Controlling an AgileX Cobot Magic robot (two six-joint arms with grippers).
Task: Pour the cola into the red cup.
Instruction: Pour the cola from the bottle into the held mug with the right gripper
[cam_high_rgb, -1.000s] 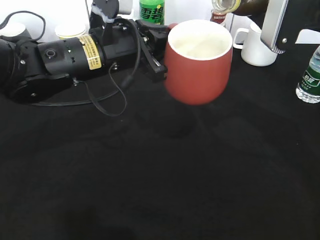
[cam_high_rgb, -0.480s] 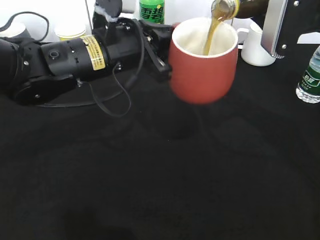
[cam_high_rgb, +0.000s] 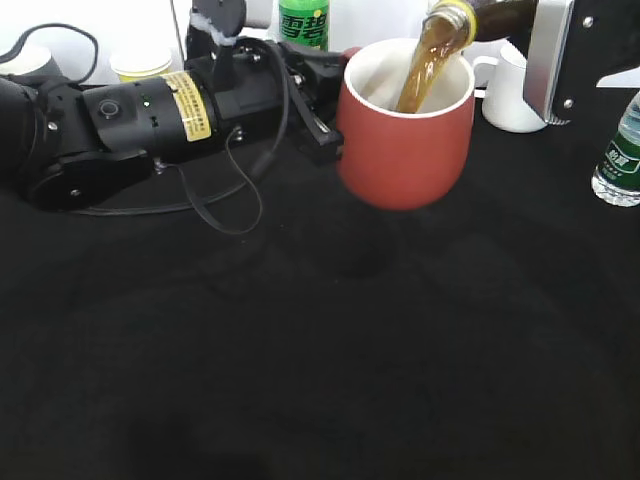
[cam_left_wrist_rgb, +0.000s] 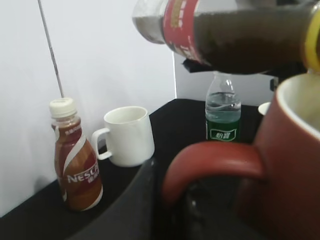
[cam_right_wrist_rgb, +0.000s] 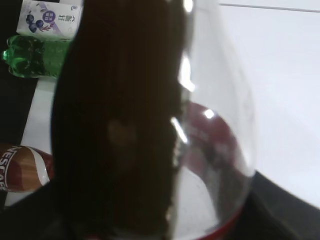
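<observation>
Near the table's far edge, we see the left gripper (cam_high_rgb: 325, 105) closed on the red cup (cam_high_rgb: 404, 140), lifted. The cola (cam_left_wrist_rgb: 235, 35), tilted above, pours thicker than 0.5 s ago; right gripper's jaws well apart around the bottle.

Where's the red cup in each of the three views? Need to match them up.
Exterior: the red cup sits upper centre, lifted off the table, cola streaming in.
Left wrist: right side and bottom, its handle towards the camera.
Right wrist: not in view; the red blur seen through the cola bottle is its own label.
Shared landmark: the cola bottle.
</observation>
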